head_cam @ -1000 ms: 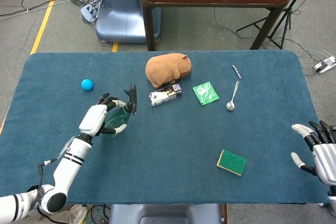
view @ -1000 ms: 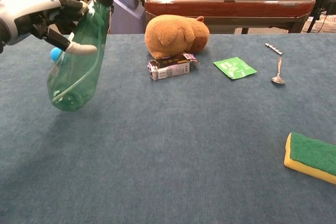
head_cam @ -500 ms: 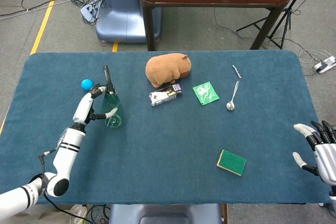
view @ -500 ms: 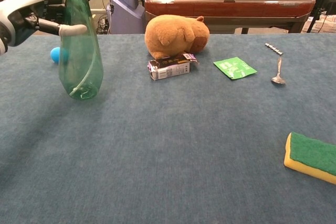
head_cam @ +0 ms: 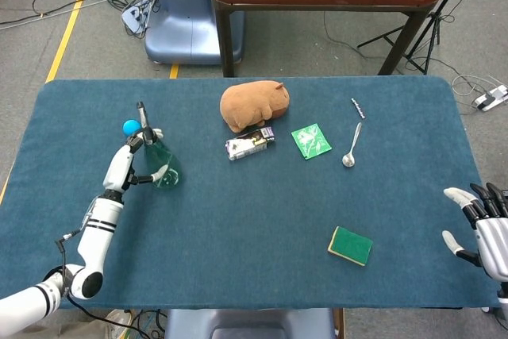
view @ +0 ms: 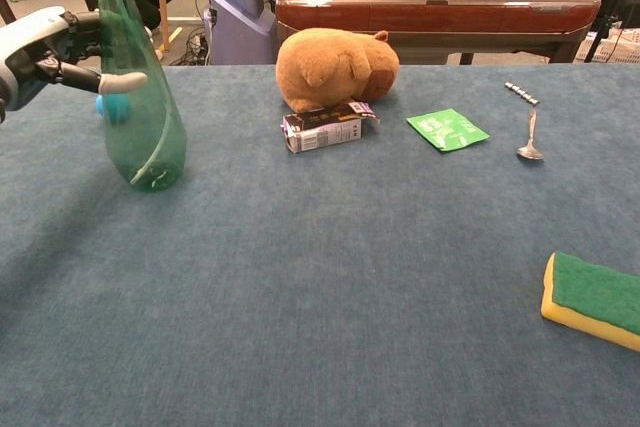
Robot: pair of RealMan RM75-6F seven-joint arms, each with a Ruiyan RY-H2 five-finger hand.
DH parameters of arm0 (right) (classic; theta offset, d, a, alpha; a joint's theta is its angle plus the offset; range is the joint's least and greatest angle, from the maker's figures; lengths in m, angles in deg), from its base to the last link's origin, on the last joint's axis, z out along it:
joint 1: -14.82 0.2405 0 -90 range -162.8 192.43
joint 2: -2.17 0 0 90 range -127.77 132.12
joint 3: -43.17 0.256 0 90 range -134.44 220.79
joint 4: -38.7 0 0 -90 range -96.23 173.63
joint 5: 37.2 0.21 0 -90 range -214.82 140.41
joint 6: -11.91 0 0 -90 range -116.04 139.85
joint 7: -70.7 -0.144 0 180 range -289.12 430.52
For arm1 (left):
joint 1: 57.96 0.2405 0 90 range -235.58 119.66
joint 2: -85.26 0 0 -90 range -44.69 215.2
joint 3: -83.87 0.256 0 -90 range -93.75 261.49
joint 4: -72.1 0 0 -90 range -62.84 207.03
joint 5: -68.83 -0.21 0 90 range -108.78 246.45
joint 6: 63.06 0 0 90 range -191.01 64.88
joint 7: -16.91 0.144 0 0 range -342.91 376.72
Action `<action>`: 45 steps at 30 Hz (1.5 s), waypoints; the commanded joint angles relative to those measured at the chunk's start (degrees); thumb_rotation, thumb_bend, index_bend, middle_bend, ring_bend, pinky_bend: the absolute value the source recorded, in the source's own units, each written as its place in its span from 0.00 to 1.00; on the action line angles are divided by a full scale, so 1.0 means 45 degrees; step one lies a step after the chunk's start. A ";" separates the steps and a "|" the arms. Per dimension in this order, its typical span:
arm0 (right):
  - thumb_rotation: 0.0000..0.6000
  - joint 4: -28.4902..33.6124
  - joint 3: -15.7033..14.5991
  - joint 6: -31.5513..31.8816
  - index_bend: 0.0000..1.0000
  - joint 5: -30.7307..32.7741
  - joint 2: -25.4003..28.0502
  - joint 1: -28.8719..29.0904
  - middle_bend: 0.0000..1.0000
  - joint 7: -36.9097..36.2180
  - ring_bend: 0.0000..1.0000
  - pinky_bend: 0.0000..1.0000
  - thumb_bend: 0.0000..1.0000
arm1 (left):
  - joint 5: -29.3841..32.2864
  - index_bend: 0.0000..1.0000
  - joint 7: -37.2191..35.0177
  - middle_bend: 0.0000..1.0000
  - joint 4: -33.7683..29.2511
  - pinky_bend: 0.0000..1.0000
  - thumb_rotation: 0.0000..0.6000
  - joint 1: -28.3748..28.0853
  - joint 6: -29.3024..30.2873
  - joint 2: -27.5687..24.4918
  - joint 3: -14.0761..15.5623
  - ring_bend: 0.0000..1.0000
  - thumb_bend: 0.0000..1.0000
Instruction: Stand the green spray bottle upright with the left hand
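the left hand (view: 45, 42) grips the green spray bottle (view: 135, 112), which stands upright on the table (head_cam: 238, 220) at nine o'clock of the plush toy (head_cam: 254, 105). the right hand (head_cam: 484, 232) hovers at four o'clock, fingers spread, holding nothing.

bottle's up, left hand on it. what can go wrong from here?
1. The green spray bottle is tall with a narrow neck; the left hand holds it high, so a sideways pull on release may tip it.
2. The blue ball sits close behind the bottle; a retreating hand could knock it rolling.
3. The chest view suggests a slight lean, so it may not be fully settled on the table.
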 commanded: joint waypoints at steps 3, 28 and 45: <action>1.00 0.0003 0.0005 0.0022 0.22 -0.0033 0.0005 0.0000 0.24 0.0004 0.09 0.04 0.29 | 0.0252 0.09 0.0392 0.07 -0.0684 0.00 1.00 0.0207 -0.0276 -0.0525 0.0054 0.00 0.28; 1.00 -0.0138 0.0023 -0.0113 0.22 0.0092 -0.0017 0.0015 0.24 -0.0110 0.09 0.04 0.29 | 0.1230 0.00 0.2470 0.00 -0.3944 0.00 1.00 0.1788 -0.0261 -0.3777 0.0632 0.00 0.28; 1.00 -0.0072 -0.0140 -0.0607 0.22 0.0117 -0.0012 0.0145 0.24 -0.0320 0.09 0.08 0.29 | -0.1097 0.08 0.8268 0.00 -0.5059 0.00 1.00 0.4291 0.4438 -0.4642 0.2641 0.00 0.28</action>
